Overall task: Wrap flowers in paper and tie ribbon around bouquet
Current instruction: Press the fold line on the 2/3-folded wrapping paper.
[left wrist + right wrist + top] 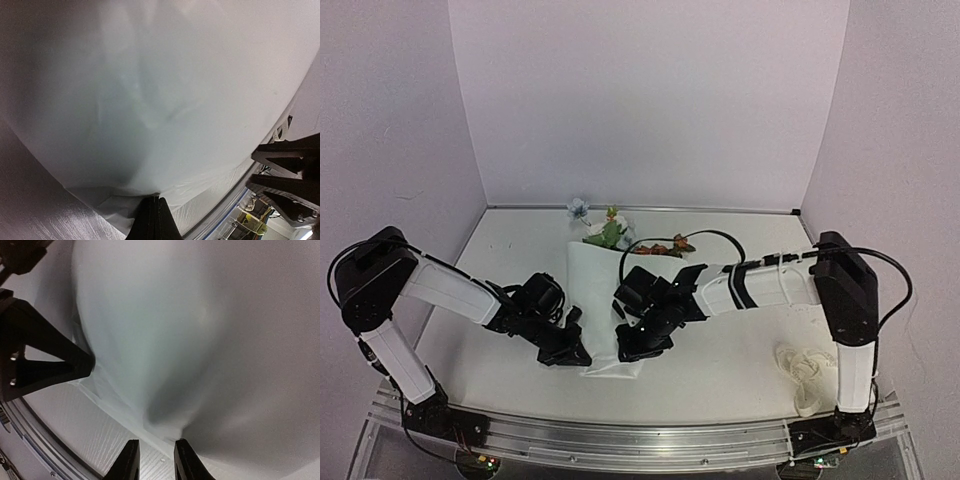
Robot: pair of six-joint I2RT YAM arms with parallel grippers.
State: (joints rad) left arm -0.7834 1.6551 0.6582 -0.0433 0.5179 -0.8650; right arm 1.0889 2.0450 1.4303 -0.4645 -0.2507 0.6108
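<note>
Because the paper [603,300] mid-desk covers the flowers [608,230], only blooms peek out at its far end; the left gripper [152,204] is clenched on its near edge, the right gripper [156,444] released beside it.

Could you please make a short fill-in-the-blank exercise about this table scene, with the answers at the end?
1. The flowers stick out of the far end of the white ____.
2. The left tool is ____ on the near edge of the paper.
3. The right tool is ____, with a gap showing between its fingers.
4. The ribbon lies beside the base of the ____ arm.
Missing words: paper, shut, open, right.
</note>
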